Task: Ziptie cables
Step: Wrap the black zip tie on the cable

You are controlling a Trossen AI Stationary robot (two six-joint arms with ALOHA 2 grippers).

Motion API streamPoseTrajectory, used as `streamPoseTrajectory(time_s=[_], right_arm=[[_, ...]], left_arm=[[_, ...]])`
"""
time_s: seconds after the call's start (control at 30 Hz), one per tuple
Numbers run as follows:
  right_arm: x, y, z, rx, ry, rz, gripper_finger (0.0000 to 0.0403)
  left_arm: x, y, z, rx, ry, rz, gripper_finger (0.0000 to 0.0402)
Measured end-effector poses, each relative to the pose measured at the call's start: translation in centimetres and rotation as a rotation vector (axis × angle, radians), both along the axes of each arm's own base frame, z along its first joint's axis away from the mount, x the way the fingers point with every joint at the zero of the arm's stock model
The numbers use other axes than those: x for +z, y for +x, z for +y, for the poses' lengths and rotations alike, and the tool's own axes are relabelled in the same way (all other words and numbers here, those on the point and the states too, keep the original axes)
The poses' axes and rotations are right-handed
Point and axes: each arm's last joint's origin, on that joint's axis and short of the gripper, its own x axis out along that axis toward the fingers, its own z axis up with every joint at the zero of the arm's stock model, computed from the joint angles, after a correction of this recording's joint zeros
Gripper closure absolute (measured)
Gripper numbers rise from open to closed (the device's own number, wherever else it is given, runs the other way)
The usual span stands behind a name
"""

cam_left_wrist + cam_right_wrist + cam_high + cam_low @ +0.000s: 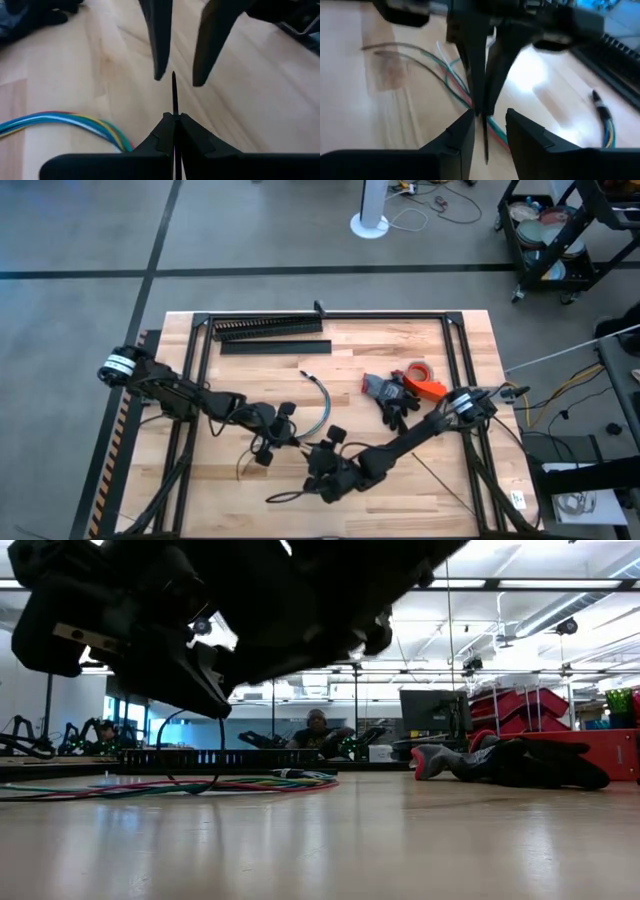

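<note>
High view: both dark arms meet near the front middle of the pale wooden worktop [420, 480]. The left claw [175, 122] is closed on a thin, straight dark plastic ziptie [174, 95] that stands out between its fingers. The right claw [487, 127] faces it with fingers narrowly apart, the strip's tip between them. The curved bundle of thin multicoloured cables [322, 405] lies on the wood just behind the claws, near the left one.

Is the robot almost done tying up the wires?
Not yet. The cables lie loose on the table, nothing tied. In hand: the left gripper pinches a ziptie, and the right gripper waits open, facing it. Wrapping and tightening are left.
</note>
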Motion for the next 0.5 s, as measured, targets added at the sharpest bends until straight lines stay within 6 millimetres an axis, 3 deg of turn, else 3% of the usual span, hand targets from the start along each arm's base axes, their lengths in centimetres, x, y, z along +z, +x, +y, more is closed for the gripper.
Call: streamPoseTrajectory(time_s=[0.23, 0.5], right_arm=[[0.1, 0.4, -0.3, 0.044, 0.007, 0.017, 0.0312], [-1.2, 0.7, -0.7, 0.027, 0.009, 0.033, 0.0316]], left_arm=[[0.6, 0.3, 0.5, -0.051, -0.024, 0.020, 0.0401], [0.7, 0.5, 1.1, -0.090, -0.063, 0.045, 0.0401]])
